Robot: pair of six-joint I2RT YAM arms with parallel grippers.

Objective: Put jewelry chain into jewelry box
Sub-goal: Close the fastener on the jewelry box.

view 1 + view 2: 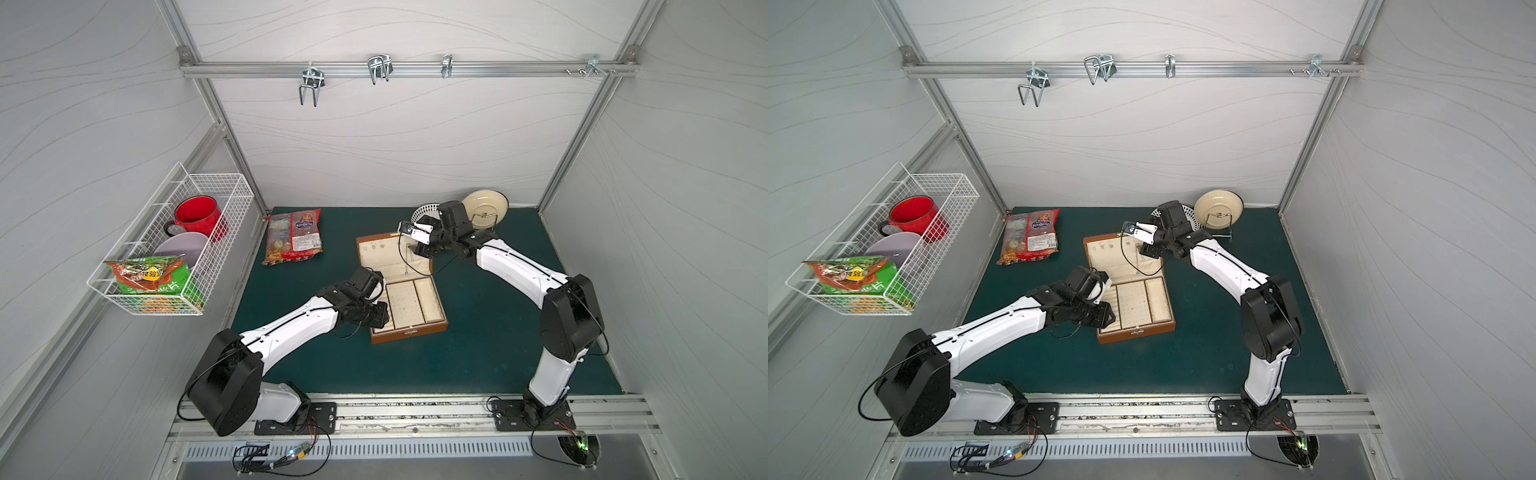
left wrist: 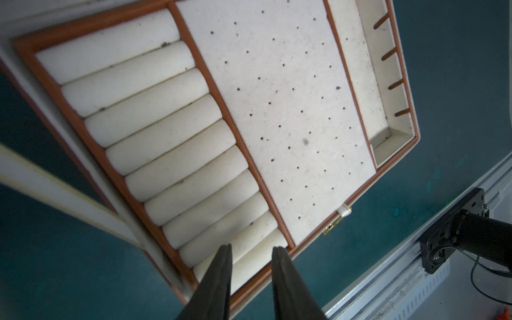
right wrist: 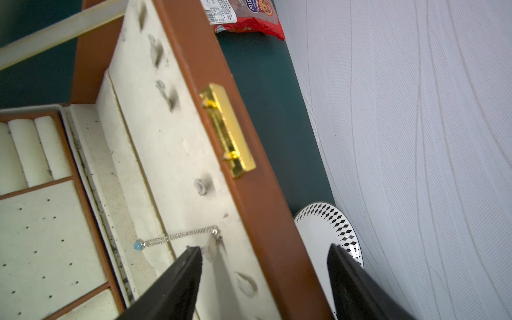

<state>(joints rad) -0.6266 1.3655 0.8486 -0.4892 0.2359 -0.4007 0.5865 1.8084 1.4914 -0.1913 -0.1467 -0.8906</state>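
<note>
The brown jewelry box (image 1: 409,332) (image 1: 1136,334) stands open mid-table, its cream-lined lid (image 3: 249,194) raised at the back. The thin silvery jewelry chain (image 3: 177,237) hangs from a hook inside the lid, and a small blue stone (image 3: 139,245) hangs at its low end. My right gripper (image 1: 419,249) (image 1: 1148,249) (image 3: 264,246) is open and straddles the lid's top edge. One finger is inside, just beside the chain's hook, and holds nothing. My left gripper (image 1: 384,313) (image 1: 1106,313) (image 2: 252,246) is over the tray's front-left corner above the ring rolls (image 2: 155,133). Its jaws stand narrowly apart with nothing between them.
A candy packet (image 1: 295,237) lies at the back left of the green mat. A cream plate on a wire stand (image 1: 484,205) and a patterned white plate (image 3: 327,230) sit behind the lid near the back wall. A wire basket (image 1: 174,249) with a red mug hangs on the left wall.
</note>
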